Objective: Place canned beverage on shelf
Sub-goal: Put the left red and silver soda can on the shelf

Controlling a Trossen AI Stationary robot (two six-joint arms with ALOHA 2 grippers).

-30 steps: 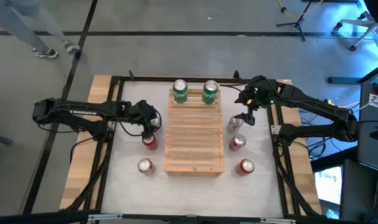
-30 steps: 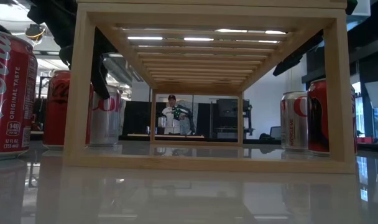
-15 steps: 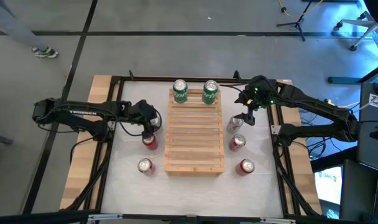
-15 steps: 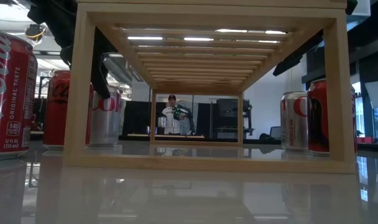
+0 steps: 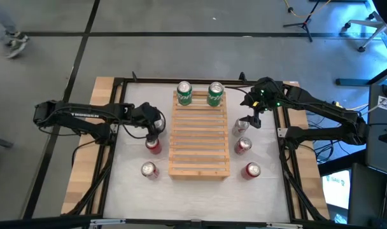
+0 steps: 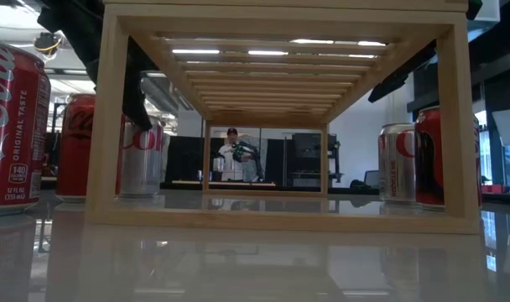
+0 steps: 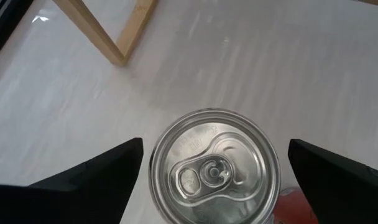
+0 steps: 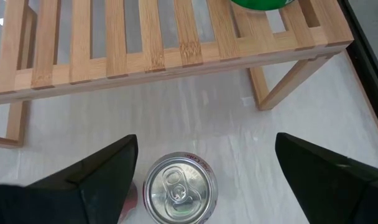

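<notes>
The shelf (image 5: 200,137) of pale slats stands mid-table, with two green cans (image 5: 184,93) (image 5: 215,93) on its far end. My left gripper (image 7: 215,146) hangs open over a silver-topped can (image 7: 215,168) left of the shelf, a finger on either side and a gap at each. In the high view this gripper (image 5: 154,130) covers that can. My right gripper (image 8: 206,138) stands open over another can (image 8: 179,188) (image 5: 240,126) that rests upright on the table right of the shelf, well clear of both fingers.
A red can (image 5: 154,145) stands right beside the left gripper's can, and another (image 5: 149,170) nearer the front. Two red cans (image 5: 243,145) (image 5: 252,170) stand right of the shelf. Black frame rails (image 5: 114,127) run along both table sides.
Both arms and all the cans stand as before. A person's feet on the floor beyond the table's far left corner have moved off toward the left.
</notes>
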